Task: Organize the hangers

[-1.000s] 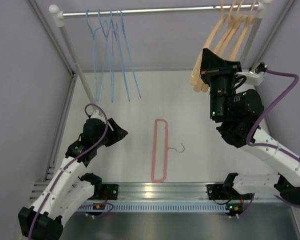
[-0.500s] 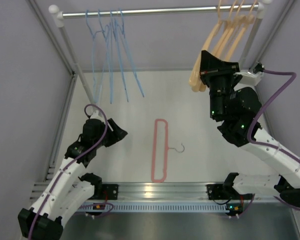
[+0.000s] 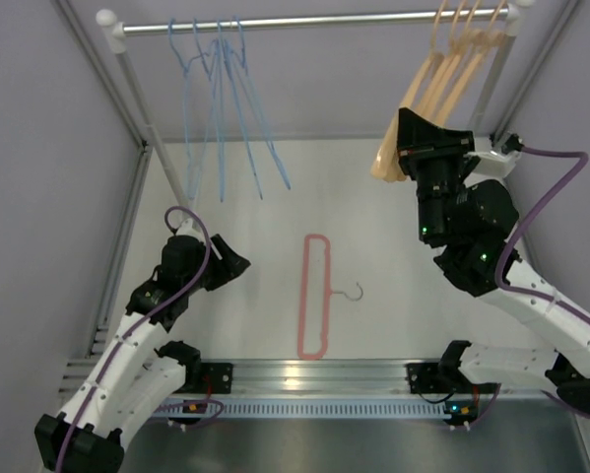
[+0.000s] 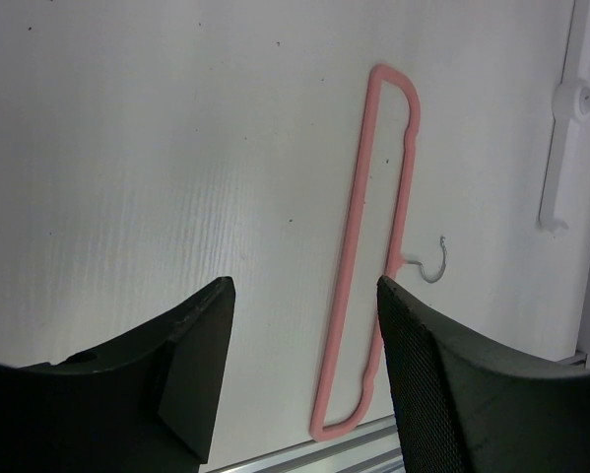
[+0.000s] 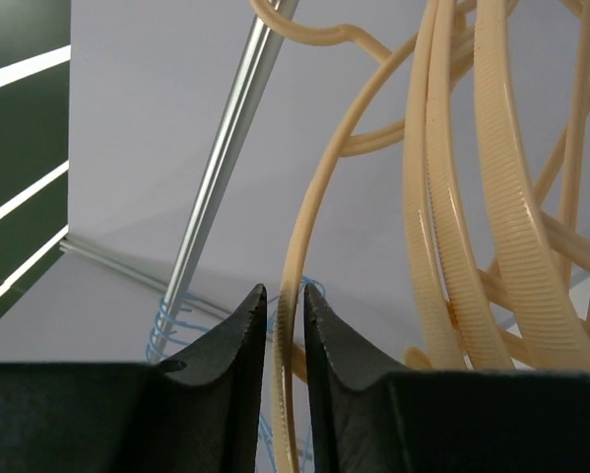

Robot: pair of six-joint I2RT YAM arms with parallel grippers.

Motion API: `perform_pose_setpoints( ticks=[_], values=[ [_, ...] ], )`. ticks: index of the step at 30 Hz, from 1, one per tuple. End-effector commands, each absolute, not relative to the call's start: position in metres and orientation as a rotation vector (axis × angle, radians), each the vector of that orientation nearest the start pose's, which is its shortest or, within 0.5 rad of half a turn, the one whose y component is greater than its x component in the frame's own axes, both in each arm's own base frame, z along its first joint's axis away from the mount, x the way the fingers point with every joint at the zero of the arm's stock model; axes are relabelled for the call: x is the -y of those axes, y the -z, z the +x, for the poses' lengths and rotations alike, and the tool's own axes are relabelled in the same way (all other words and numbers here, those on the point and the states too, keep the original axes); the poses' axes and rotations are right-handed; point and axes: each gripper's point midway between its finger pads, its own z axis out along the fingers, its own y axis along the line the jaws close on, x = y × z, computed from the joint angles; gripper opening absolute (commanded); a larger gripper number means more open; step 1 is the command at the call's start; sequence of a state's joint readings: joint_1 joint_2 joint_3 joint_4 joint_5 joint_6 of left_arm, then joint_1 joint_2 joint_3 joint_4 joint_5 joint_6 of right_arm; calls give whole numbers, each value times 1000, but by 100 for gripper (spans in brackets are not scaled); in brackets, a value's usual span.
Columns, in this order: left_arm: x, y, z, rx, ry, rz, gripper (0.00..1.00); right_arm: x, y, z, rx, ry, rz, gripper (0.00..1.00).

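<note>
Several peach hangers [image 3: 442,69] hang at the right end of the rail [image 3: 314,20]. My right gripper [image 3: 403,126] is raised to their lower ends. In the right wrist view its jaws [image 5: 285,296] stand slightly parted around one arm of a peach hanger [image 5: 306,217], with thin gaps beside it. Several thin blue hangers [image 3: 226,108] hang at the rail's left end. A pink hanger [image 3: 314,296] with a metal hook lies flat on the table, also seen in the left wrist view [image 4: 359,246]. My left gripper [image 3: 237,258] hovers open to its left, holding nothing [image 4: 304,296].
A white upright post [image 3: 142,108] carries the rail on the left and another [image 3: 491,74] on the right. Grey walls close in both sides. An aluminium bar [image 3: 304,374] runs along the near table edge between the arm bases.
My right gripper's jaws have parted a little around the peach hanger's arm, and the right gripper has sunk slightly. The blue hangers have swung to the right. The left arm has stayed put.
</note>
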State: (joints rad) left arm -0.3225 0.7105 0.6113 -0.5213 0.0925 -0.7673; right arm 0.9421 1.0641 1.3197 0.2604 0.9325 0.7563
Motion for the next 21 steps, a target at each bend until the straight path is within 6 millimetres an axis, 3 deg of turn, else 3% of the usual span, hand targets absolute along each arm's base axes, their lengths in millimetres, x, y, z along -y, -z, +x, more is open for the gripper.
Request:
perform_pose_setpoints(
  ticks=[1,7,14,21],
  values=[
    [121,-162,227,-2207,698,-439,64,-158,-549,270,-1044,-1004,788,21],
    [122,-162,227,-2209,703,-443,64,-150,-550,259,-1046,-1040,779,39],
    [122,-164,226,-2202,707,-439,64,-148,-547,244,-1084,-1098,721,45],
    [122,-164,226,-2202,712,-444,64,-174,-524,231,-1291,-1068,501,51]
  ],
)
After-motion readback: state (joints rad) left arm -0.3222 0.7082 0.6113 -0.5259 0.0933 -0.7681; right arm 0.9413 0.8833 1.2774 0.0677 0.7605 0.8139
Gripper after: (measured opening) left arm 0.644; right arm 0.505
